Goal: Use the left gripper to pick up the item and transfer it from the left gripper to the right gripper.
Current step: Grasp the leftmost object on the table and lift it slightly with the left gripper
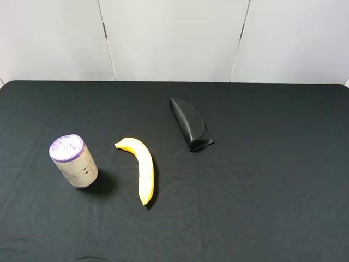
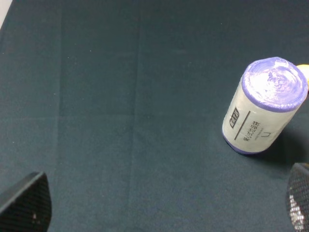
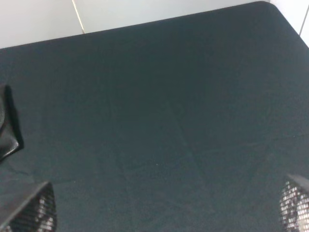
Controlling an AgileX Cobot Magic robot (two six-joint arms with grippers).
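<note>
The item, a small off-white canister (image 1: pixel 74 162) with a purple rim and purple-white top, stands upright on the black table at the left of the exterior view. It also shows in the left wrist view (image 2: pixel 263 107), well clear of my left gripper (image 2: pixel 164 205), whose two fingertips (image 2: pixel 26 203) sit wide apart and empty at the frame's corners. My right gripper (image 3: pixel 164 205) is open and empty over bare cloth. Neither arm shows in the exterior view.
A yellow banana (image 1: pixel 142 168) lies just right of the canister. A black glossy wedge-shaped case (image 1: pixel 190 124) lies further back near the middle; its edge shows in the right wrist view (image 3: pixel 7 130). The black tablecloth (image 1: pixel 262 180) ends at a white wall behind.
</note>
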